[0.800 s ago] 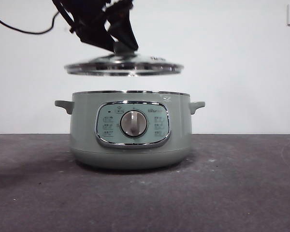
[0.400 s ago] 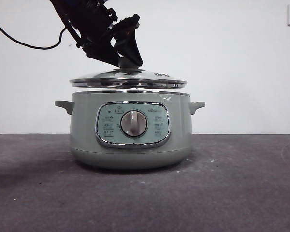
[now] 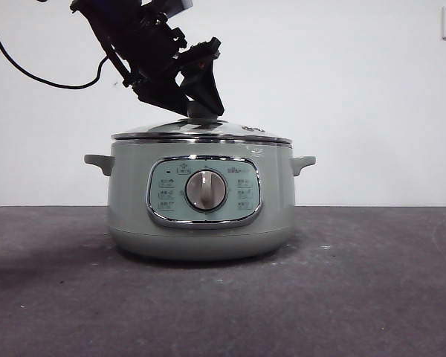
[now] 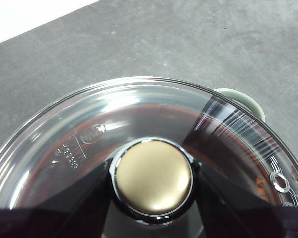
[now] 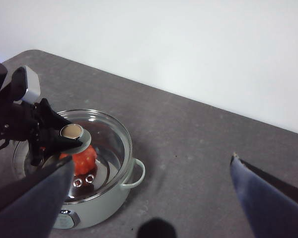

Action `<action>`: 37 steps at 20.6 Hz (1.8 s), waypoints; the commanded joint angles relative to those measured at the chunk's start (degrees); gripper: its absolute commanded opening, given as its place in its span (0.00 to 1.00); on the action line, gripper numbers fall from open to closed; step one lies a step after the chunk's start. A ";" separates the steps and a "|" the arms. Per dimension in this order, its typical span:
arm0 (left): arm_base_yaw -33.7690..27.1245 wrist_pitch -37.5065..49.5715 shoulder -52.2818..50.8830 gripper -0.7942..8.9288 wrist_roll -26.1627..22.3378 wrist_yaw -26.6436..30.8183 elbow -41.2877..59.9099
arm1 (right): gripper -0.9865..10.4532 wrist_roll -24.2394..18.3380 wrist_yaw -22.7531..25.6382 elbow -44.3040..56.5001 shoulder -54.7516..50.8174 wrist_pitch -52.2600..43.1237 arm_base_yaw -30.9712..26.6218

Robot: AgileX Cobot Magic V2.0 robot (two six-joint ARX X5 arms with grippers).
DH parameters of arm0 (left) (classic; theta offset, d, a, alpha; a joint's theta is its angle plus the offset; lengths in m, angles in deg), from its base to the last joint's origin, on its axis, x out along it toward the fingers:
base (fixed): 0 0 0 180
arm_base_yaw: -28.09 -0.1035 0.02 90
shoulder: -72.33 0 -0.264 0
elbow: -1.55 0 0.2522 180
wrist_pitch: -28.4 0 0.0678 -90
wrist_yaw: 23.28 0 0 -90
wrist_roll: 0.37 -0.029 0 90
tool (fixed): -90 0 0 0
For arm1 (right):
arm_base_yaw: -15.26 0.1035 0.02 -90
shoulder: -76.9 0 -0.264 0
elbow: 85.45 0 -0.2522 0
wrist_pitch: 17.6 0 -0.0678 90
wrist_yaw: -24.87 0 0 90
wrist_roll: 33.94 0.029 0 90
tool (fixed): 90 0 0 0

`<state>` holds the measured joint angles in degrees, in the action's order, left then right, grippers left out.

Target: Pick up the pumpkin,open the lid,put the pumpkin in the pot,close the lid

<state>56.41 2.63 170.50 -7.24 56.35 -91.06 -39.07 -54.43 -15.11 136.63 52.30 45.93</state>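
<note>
Left gripper (image 3: 197, 104) clenched on the knob (image 4: 153, 177) of the lid (image 3: 201, 132), which sits flat on the pot (image 3: 201, 208) directly below it. Panel text too small to read. Pumpkin (image 5: 81, 159) shows under the glass (clearest in the right wrist view). Right gripper (image 5: 154, 198) spread wide, well apart.

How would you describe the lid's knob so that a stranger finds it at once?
Start at the wide sage-green pot on the grey table. The glass lid with a shiny metal rim sits on it. At the lid's centre, clamped by the left gripper, is the round pale knob.
</note>
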 commanded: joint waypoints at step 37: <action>0.33 -26.95 -27.91 0.56 0.02 0.61 -0.39 | 0.60 2.62 -26.27 -0.02 3.43 20.72 0.15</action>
<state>56.43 -24.16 142.81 -7.22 56.96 -91.08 -36.73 -80.03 -15.11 139.93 73.13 46.00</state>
